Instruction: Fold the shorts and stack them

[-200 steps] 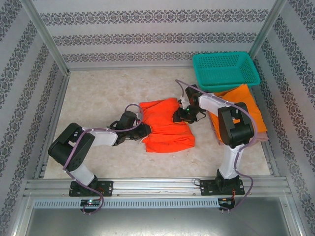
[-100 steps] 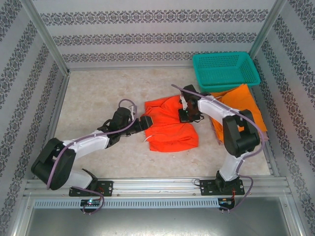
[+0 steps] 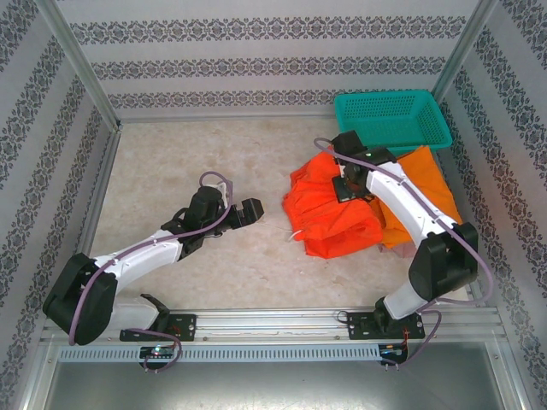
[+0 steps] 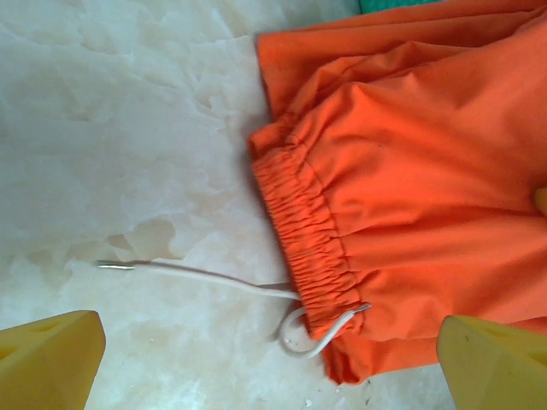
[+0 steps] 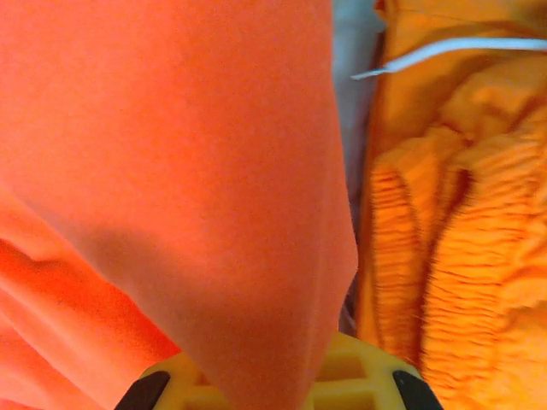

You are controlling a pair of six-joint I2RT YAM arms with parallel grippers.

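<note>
The large red-orange shorts (image 3: 329,218) lie bunched right of the table's middle, partly over the orange shorts (image 3: 427,184) at the right. My right gripper (image 3: 346,184) is shut on a fold of the red-orange cloth (image 5: 171,171), which hangs from its jaws (image 5: 269,376). Beside it in the right wrist view is the orange shorts' gathered waist (image 5: 461,222). My left gripper (image 3: 248,211) hangs open above the bare table, left of the shorts and apart from them. Its yellow fingertips (image 4: 51,359) flank the red-orange waistband (image 4: 308,222) and its loose white drawstring (image 4: 214,278).
A teal mesh basket (image 3: 391,120) stands at the back right, just behind the orange shorts. Metal frame rails (image 3: 85,171) and patterned walls close in the table. Bare marble-like tabletop (image 3: 188,162) spreads over the left and back.
The left gripper opened, let go of the red-orange shorts and rose. The right gripper shut on them and pulled them right, onto the edge of the orange shorts.
</note>
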